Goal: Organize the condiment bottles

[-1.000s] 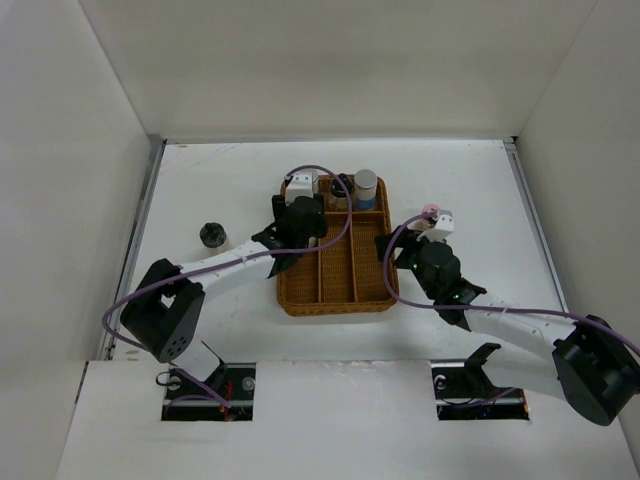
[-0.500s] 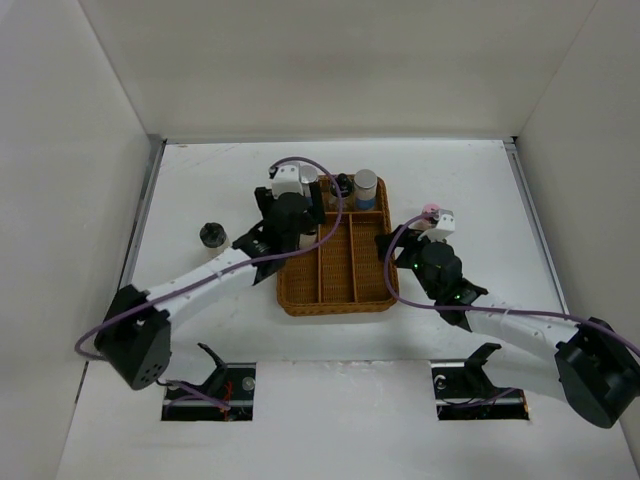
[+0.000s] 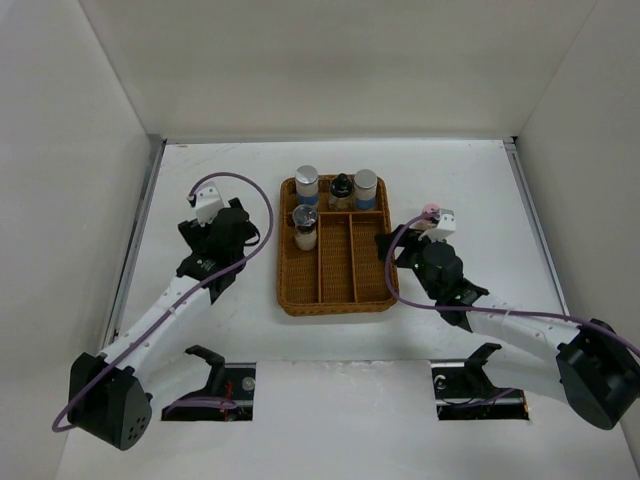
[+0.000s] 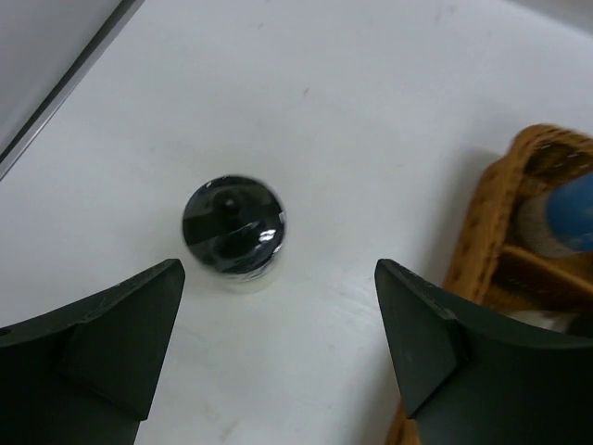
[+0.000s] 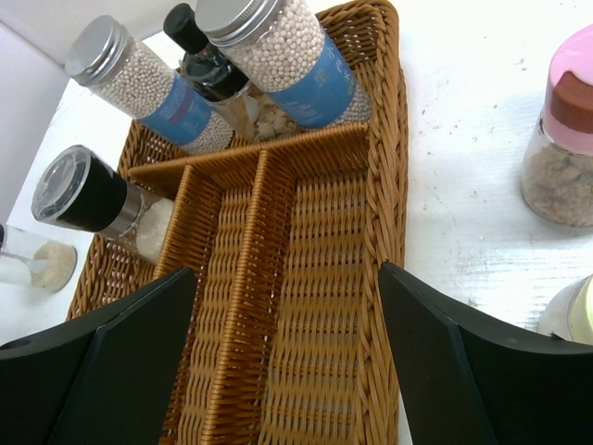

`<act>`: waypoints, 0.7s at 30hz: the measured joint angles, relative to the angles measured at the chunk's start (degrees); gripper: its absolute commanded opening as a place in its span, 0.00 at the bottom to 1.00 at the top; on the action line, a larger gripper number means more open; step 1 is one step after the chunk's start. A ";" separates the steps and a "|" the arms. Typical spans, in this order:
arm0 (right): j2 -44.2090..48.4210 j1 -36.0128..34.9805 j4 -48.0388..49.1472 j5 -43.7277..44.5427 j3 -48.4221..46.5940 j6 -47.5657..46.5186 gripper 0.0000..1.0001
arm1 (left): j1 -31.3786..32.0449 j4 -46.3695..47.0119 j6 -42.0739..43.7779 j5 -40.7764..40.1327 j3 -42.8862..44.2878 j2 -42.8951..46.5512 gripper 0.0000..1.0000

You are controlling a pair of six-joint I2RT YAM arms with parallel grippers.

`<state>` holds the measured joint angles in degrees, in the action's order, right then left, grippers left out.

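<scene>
Your left gripper (image 4: 278, 278) is finishing at the tray (image 3: 337, 303): it's leaving a black-topped grinder (image 3: 305, 228) inside and is now hovering, fingers open and empty, over the black-capped shaker (image 4: 233, 232) on the table (image 4: 371, 111). Your right gripper (image 5: 287, 273) is idling open near the pink-capped bottle (image 5: 565, 158), which is standing outside the tray.

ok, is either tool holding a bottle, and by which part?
Nothing is held. Left tool is open above the black-topped shaker; right tool is open beside the tray.
</scene>
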<state>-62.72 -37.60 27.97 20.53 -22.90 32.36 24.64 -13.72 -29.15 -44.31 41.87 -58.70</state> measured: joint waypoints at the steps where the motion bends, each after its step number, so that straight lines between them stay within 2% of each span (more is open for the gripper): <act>1: -0.02 0.00 0.00 0.00 0.00 0.02 0.87 | -0.90 -0.83 -0.63 0.11 -0.70 -0.20 0.83; 7: -0.46 -0.04 0.02 -0.11 0.00 0.02 0.88 | -4.50 -0.83 -2.40 0.20 -2.78 -3.06 0.83; 15: -1.20 -0.39 0.02 -0.98 -0.02 0.04 0.88 | -9.68 6.54 -2.36 2.12 -2.78 -11.56 0.81; 17: -1.20 -0.39 0.00 -1.18 -0.02 0.02 0.88 | -10.58 8.04 -2.32 2.75 -2.78 -13.49 0.77; 21: -1.20 -0.39 0.02 -1.44 -0.02 0.04 0.88 | -12.09 10.60 -2.32 4.79 -2.78 -16.50 0.56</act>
<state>-63.92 -38.00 27.99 19.09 -22.92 32.40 12.56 -3.11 -31.46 -39.53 39.09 -75.20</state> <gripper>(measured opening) 0.875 0.634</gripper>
